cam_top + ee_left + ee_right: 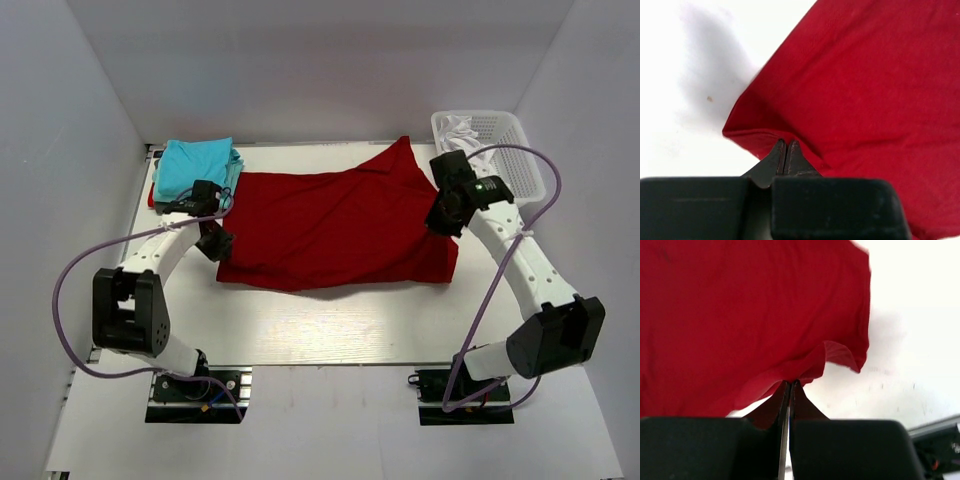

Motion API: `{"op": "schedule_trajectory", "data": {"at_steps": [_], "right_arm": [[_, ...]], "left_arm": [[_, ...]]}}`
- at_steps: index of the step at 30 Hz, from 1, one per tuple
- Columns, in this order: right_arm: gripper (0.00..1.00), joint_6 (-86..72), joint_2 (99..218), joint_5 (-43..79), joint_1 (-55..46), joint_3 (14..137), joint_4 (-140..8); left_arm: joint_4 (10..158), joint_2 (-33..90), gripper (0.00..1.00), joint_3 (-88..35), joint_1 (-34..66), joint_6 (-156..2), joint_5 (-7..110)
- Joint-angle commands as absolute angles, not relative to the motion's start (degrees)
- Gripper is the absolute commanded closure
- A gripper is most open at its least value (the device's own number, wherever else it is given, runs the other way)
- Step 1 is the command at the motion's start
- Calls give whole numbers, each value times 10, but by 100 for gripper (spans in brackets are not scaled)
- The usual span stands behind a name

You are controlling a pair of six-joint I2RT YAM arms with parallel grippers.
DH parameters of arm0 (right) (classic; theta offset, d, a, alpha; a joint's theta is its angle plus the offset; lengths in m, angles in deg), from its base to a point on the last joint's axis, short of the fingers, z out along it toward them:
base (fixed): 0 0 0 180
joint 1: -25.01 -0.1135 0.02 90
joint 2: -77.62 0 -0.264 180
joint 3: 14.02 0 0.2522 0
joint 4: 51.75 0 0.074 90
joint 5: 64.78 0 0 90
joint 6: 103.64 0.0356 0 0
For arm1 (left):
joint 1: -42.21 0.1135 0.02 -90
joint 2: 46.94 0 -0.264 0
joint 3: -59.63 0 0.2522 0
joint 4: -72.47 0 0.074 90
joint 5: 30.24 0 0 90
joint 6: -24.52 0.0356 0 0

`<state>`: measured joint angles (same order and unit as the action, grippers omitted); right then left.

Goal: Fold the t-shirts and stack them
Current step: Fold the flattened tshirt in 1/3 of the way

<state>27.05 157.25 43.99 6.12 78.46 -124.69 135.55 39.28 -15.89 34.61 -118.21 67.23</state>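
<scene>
A large dark red t-shirt [335, 225] lies spread across the middle of the table. My left gripper [216, 243] is shut on its left edge; in the left wrist view the closed gripper [785, 142] pinches a fold of the red t-shirt [875, 85]. My right gripper [441, 218] is shut on the shirt's right edge; in the right wrist view the closed gripper [791, 384] holds a raised fold of the red t-shirt [740, 310] a little off the table. Folded turquoise t-shirts [197, 166] are stacked at the far left corner.
A white mesh basket [505, 150] with white cloth [458, 128] in it stands at the far right corner. White walls enclose the table on three sides. Purple cables loop beside both arms.
</scene>
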Motion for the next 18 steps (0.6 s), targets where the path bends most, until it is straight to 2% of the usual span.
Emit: {"op": "schedule_trajectory", "data": {"at_steps": [1,9,18], "right_arm": [[100,245,1588,475,87,825,-1226],[100,210,1646,432,122,865,-1186],[100,203,1714,444,138,908,-1167]], "left_arm": [[1357,402,100,-191,349,-1200,707],[1331,444,100,-239,349,-1217,722],[1332,469,100,-252,349,-1252,779]]}}
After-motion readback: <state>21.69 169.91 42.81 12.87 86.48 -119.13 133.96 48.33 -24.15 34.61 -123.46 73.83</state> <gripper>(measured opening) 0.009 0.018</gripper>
